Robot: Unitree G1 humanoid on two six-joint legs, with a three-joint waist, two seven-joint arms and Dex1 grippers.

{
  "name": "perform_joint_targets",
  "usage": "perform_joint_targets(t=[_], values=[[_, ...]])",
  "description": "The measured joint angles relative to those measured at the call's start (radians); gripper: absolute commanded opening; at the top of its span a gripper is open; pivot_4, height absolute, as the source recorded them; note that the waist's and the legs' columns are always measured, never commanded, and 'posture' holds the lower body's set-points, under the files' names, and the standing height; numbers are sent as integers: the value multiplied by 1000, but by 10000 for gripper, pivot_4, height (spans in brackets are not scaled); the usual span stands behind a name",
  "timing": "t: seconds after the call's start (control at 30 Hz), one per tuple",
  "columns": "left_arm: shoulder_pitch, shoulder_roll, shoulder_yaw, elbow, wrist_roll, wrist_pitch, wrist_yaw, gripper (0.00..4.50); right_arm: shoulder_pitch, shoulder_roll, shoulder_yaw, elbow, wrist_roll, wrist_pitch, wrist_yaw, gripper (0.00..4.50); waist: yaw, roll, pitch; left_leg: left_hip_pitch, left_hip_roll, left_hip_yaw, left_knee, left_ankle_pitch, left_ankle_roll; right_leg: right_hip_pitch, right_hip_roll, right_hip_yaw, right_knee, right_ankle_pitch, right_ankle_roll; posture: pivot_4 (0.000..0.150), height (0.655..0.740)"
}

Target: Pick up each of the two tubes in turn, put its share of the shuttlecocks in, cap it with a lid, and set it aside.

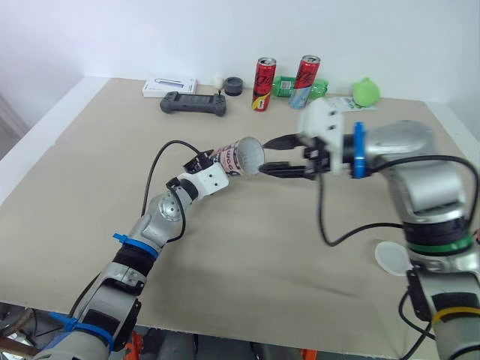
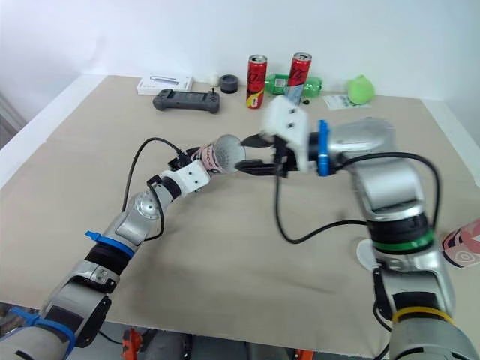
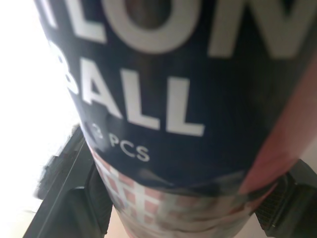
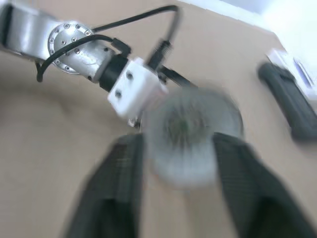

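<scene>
Tube point(image 1: 229, 158): printed cardboard, dark band with white lettering, pink check pattern, lying near level above table point(image 1: 90, 150), in front of red cans point(image 1: 264, 73). Judged light, stiff but crushable; best held mid-barrel, clear of mouth. Left gripper point(image 1: 210, 163) clamped on barrel. White shuttlecock point(image 1: 251, 155) at mouth, judged fragile. Right gripper point(image 1: 264, 156) fingers spread either side of it; contact unclear. White lid point(image 1: 390, 259) and second tube point(image 2: 465, 246) well right of cans, nearer robot.
</scene>
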Motion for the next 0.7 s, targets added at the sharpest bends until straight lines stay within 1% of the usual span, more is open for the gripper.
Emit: perform_joint_targets(t=[0.03, 0.07, 0.2, 0.23, 0.3, 0.4, 0.43, 0.53, 0.7], values=[[12, -19, 12, -13, -58, 4, -45, 30464, 42, -47, -22, -5, 13, 17, 10, 42691, 2, 0, 0, 0, 0, 0, 0, 0, 0, 0, 0, 0, 0, 0, 0, 1500, 7400], [44, -44, 34, -52, -144, 11, -106, 30464, 110, -113, -51, -4, 27, 36, 30, 44411, 4, 0, 0, 0, -1, 0, 0, 0, 0, 0, -1, 0, 0, 0, 0, 1500, 7400], [129, -102, 40, -160, -333, 60, -269, 30464, 282, -268, -113, 12, 39, 51, 76, 44411, 3, 1, 0, 0, -2, 1, 0, 0, 1, 0, -2, 1, 0, -1, 1, 1500, 7400], [150, -116, 40, -196, -383, 91, -310, 30464, 339, -319, -127, 25, 35, 45, 90, 44411, 2, 1, 0, 1, -2, 1, 0, 0, 1, 0, -2, 1, 0, -3, 5, 1500, 7400], [191, -115, 33, -246, -450, 157, -382, 30464, 429, -383, -163, 80, 24, 44, 104, 44411, -1, 2, -1, 4, -2, 1, 1, 0, 1, 2, -2, 1, 0, -4, 6, 1500, 7400], [251, -98, 12, -250, -470, 242, -444, 30464, 506, -417, -192, 141, 16, 43, 102, 44411, -9, 2, -1, 15, -1, 3, 1, 0, 1, 11, -2, 2, 0, -4, 6, 1500, 7400], [263, -92, 2, -250, -470, 260, -454, 30464, 520, -420, -195, 156, 13, 37, 99, 44411, -10, 2, -1, 15, -1, 3, 1, 1, 2, 12, -2, 2, 0, -6, 2, 1500, 7400], [271, -68, -18, -270, -462, 291, -480, 30464, 563, -421, -194, 212, 2, 14, 83, 44411, -13, 3, -2, 15, -1, 4, 4, 3, 5, 13, -2, 3, 0, -4, 6, 1500, 7400], [272, -48, -33, -283, -429, 300, -483, 30464, 577, -412, -179, 275, -24, -33, 60, 44411, -26, 5, -3, 15, -2, 5, 10, 3, 5, 15, -3, 3, 0, -3, 8, 1500, 7400]])
